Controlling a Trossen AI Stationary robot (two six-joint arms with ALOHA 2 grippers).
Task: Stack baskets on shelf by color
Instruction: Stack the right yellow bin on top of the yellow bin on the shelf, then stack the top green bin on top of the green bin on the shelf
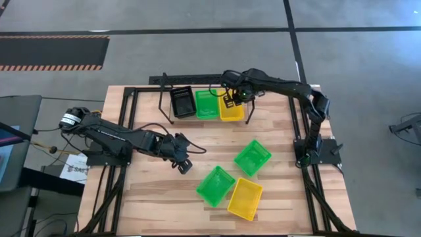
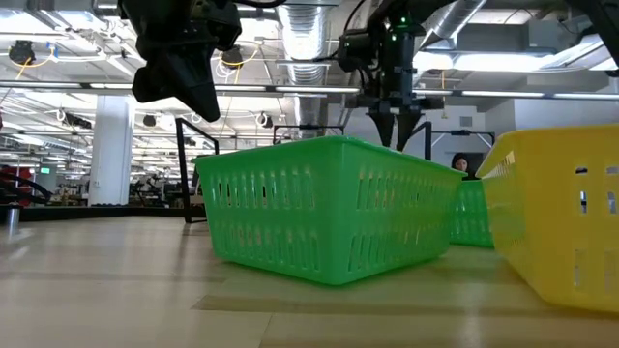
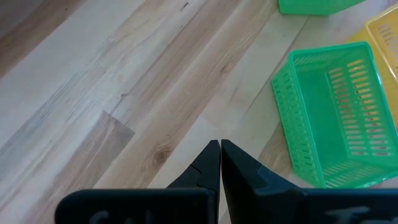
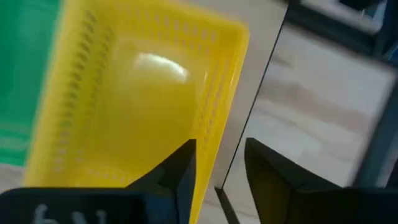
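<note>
Right end effector (image 1: 230, 99), fingers spread, hovers over the yellow basket (image 1: 231, 110) on the shelf (image 1: 164, 105) at twelve o'clock, likely seating it. Left end effector (image 1: 184, 164), fingers pressed together, waits mid-desk.

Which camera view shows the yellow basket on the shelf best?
The right wrist view: the yellow basket on the shelf fills the picture, its inside and mesh walls plain, behind the open right end effector. The high view shows it small, last in the shelf's row and partly covered by that arm. The low and left wrist views do not show it clearly.
</note>
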